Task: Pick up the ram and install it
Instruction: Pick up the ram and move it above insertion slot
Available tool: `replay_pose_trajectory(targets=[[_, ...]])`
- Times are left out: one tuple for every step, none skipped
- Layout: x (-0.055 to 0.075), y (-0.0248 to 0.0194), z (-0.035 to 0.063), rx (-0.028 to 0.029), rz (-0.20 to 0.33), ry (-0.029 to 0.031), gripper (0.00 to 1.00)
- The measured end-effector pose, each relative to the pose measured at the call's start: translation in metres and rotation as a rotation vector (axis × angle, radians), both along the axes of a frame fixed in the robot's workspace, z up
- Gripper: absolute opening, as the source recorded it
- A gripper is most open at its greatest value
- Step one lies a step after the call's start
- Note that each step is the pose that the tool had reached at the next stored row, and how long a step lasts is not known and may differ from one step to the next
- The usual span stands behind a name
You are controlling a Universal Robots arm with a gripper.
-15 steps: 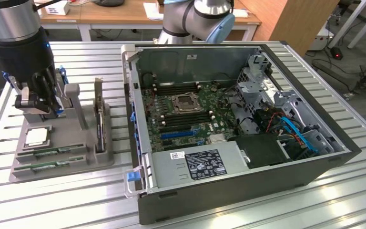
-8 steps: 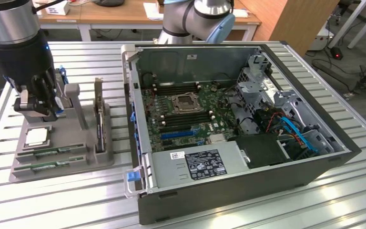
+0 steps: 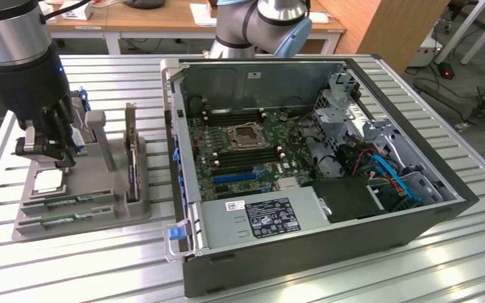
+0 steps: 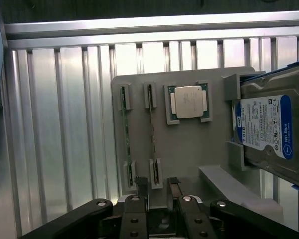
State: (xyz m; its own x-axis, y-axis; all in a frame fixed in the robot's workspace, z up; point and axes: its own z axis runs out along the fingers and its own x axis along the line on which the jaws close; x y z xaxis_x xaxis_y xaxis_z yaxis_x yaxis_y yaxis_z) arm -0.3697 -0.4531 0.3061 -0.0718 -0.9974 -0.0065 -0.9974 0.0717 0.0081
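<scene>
Near the desk's [image 3: 7, 252] edge at the exterior view's left, the gripper [image 3: 53, 158] hangs over the grey holder [image 3: 120, 213], its fingers [image 4: 173, 191] apart and empty. The ram [image 4: 150, 132] stands in its slot with a twin stick [image 4: 123, 132] beside it, at the holder's end away from the hard drive [image 4: 271, 124]. Nothing is lifted yet. Further right, the computer case [image 3: 310, 259] lies open, and its memory slots [image 3: 244, 156] look unfilled.

I see my black metal gripper [image 4: 158, 186], a thin green ram stick [image 4: 151, 132], its flat grey plastic tray [image 4: 189, 149], and a silver hard drive [image 4: 271, 124] labelled blue.
</scene>
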Motion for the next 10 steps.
replay_pose_trajectory(targets=[[0.0,-0.0017,0.0,0.0,0.0,0.0001,0.29],[0.0,-0.0032,0.0,0.0,0.0,0.0,0.29],[0.0,-0.0044,0.0,-0.0001,0.0,0.0,0.29],[0.0,-0.0057,0.0001,-0.0001,0.0,0.0001,0.29],[0.0,-0.0067,0.0,0.0,0.0,0.0001,0.29],[0.0,-0.0075,0.0,0.0,0.0,0.0,0.29],[0.0,-0.0077,0.0,0.0,0.0,0.0,0.29],[0.0,-0.0077,0.0,0.0,0.0,0.0,0.29],[0.0,-0.0077,0.0,0.0,0.0,0.0,0.29],[0.0,-0.0077,0.0,0.0,0.0,0.0,0.29]])
